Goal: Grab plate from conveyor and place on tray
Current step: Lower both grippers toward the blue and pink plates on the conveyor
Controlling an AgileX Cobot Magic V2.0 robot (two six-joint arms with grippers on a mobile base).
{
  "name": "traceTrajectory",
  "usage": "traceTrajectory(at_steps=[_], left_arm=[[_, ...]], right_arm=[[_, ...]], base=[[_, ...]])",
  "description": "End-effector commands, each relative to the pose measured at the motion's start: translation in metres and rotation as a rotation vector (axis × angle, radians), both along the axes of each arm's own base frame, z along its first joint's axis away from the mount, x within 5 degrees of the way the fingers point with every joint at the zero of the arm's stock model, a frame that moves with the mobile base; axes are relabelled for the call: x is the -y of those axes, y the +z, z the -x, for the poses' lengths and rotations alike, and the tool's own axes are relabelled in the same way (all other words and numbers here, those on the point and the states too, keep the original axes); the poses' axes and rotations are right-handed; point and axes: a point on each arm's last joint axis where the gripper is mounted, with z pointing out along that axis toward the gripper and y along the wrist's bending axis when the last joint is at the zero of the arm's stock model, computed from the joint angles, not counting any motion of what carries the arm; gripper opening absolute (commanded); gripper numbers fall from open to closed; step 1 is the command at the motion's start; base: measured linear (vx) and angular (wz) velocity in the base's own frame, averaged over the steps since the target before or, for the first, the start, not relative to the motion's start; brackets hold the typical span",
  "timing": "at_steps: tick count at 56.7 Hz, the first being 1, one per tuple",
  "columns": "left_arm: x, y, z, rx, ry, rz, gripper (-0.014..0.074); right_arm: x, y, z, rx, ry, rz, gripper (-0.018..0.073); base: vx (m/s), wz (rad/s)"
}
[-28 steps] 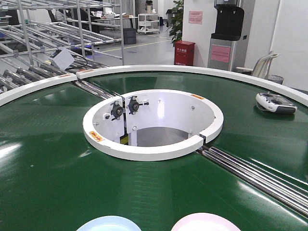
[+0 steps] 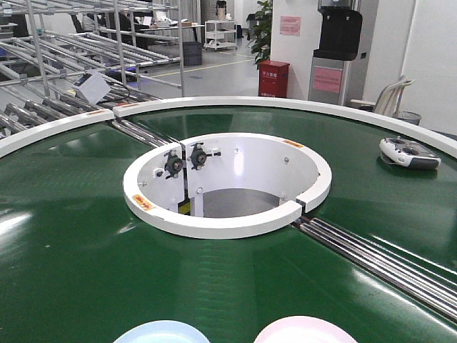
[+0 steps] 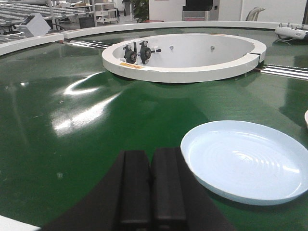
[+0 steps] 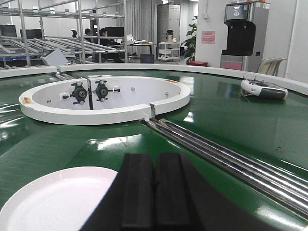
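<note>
Pre-grasp stage: two plates are lying on the conveyor (image 2: 71,236), and neither is being held yet

The left gripper (image 3: 150,161) is hovering low over the belt with its jaws pressed together on nothing, and the blue plate (image 3: 245,161) is resting flat just beside it to the right. The right gripper (image 4: 154,163) is likewise hovering with its jaws together and empty, the pale pink plate (image 4: 53,199) lying just to its left. The tray is not appearing in any view, so its position cannot be told. For a sound pick, the nearer arm should probably be spreading its jaws first, then coming in low at the plate's near rim with one finger sliding under the shallow lip. It should be keeping the plate level while lifting, and allowing for belt travel if the conveyor is running
</note>
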Motion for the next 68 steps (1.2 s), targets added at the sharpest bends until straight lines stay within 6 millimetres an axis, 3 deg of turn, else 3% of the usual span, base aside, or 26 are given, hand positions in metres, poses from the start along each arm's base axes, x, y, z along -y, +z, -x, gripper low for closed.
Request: traceTrajectory(at_steps=[1,9,18,24,27,32,39,44,49,54,60,68], left_arm=[[0.000,0.002,0.000,0.075,0.002,0.012,0.0004],[0.000,0.008,0.000,0.135,0.004,0.020,0.0004],[-0.002,0.036,0.005,0.434,0.009,0.133,0.0004],[-0.005,0.082,0.018,0.607,-0.009,0.228,0.0004],[-0.005,0.106,0.021,0.599,-0.010,0.218,0.0004],[-0.005,0.164,0.024,0.589,-0.006,0.173,0.0004],[0.000,0.231,-0.004,0.557,0.016,0.042,0.0004],[0.005,0.254,-0.037,0.479,0.017,-0.012,0.0004],[0.010,0.261,-0.071,0.400,0.012,-0.023,0.0004],[0.014,0.256,-0.095,0.321,0.005,-0.032,0.0004],[0.015,0.252,-0.103,0.303,0.005,-0.034,0.0005],[0.015,0.251,-0.105,0.298,0.005,-0.036,0.0046]], right_arm=[[0.000,0.003,0.001,0.086,-0.003,0.014,-0.0009],[0.000,0.009,0.002,0.138,-0.002,0.008,-0.0009],[0.000,0.035,0.009,0.342,0.003,-0.037,-0.0009],[0.003,0.083,0.023,0.448,-0.003,-0.055,-0.0009],[0.004,0.114,0.031,0.483,-0.018,-0.011,-0.0009],[0.004,0.169,0.037,0.481,-0.039,0.063,-0.0009],[0.002,0.232,0.019,0.409,-0.044,0.111,-0.0009],[0.000,0.257,-0.006,0.344,-0.042,0.134,-0.0009],[-0.004,0.266,-0.038,0.277,-0.030,0.115,-0.0009],[-0.007,0.261,-0.063,0.189,-0.007,0.044,-0.0009],[-0.010,0.252,-0.082,0.119,0.000,0.021,-0.0007],[-0.010,0.247,-0.088,0.081,0.002,0.026,0.0037]], base=[[0.00,0.00],[0.00,0.00],[0.00,0.00],[0.00,0.00],[0.00,0.00],[0.00,0.00],[0.00,0.00],[0.00,0.00],[0.00,0.00],[0.00,0.00],[0.00,0.00],[0.00,0.00]])
